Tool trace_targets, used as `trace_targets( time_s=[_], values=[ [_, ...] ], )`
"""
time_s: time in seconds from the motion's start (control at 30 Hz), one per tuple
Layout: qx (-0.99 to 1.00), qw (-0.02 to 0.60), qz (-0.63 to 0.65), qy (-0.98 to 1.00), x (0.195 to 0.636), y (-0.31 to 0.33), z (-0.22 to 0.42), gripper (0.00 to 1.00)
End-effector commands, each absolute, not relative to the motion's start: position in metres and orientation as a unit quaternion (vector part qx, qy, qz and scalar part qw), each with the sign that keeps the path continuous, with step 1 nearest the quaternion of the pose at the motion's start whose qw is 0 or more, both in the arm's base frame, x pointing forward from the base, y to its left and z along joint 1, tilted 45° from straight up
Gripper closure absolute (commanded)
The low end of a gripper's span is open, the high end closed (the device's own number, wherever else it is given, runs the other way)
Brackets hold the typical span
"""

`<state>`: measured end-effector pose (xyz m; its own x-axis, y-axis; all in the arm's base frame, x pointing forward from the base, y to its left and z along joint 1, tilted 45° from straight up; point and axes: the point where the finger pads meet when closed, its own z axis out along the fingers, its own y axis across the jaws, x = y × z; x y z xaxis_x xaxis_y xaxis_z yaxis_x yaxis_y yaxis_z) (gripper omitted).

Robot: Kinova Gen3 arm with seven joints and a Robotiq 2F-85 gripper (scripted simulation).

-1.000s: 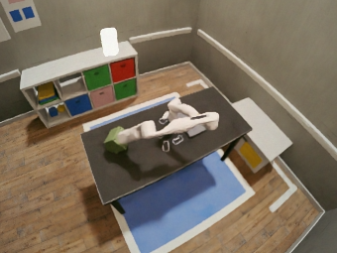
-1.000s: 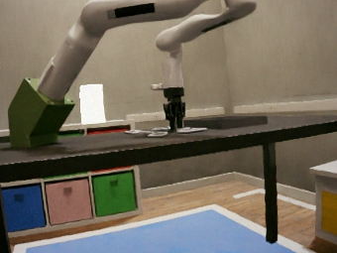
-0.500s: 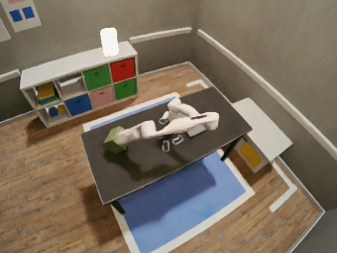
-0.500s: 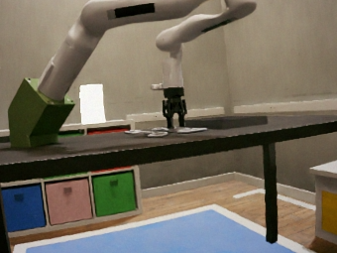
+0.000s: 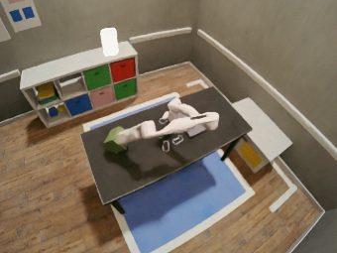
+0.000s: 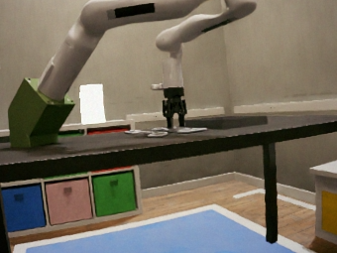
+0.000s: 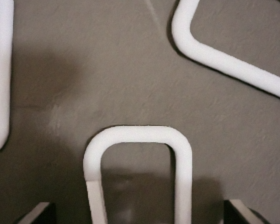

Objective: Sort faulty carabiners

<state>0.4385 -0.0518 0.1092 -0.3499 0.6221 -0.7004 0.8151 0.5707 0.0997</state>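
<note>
Carabiner (image 7: 137, 134) flat on dark table (image 5: 149, 164) (image 6: 99, 149) (image 7: 120, 75), between the fingers of the wide-spread gripper (image 6: 175, 125) (image 7: 137, 212), touching neither

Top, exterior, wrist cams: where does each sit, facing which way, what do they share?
Top: high above, looking obliquely down at the table; arm and green base show.
Exterior: near table height, looking across it; arm, base, jaws show.
Wrist: on the arm's end, facing the tabletop; fingertips show.
Top and exterior share the blue mat.
</note>
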Motion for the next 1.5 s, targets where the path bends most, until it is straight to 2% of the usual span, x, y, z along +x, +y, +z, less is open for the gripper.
trace_targets(
  time_s=[0.0,1.13,1.17,1.47],
  values=[
    [0.443,0.359,-0.134,0.811,0.439,-0.051,0.11,0.0],
    [0.443,0.359,-0.134,0.811,0.439,-0.051,0.11,0.0],
    [0.449,0.358,-0.133,0.808,0.407,-0.013,0.159,0.0],
    [0.449,0.358,-0.133,0.808,0.402,-0.006,0.169,0.0]
  ],
)
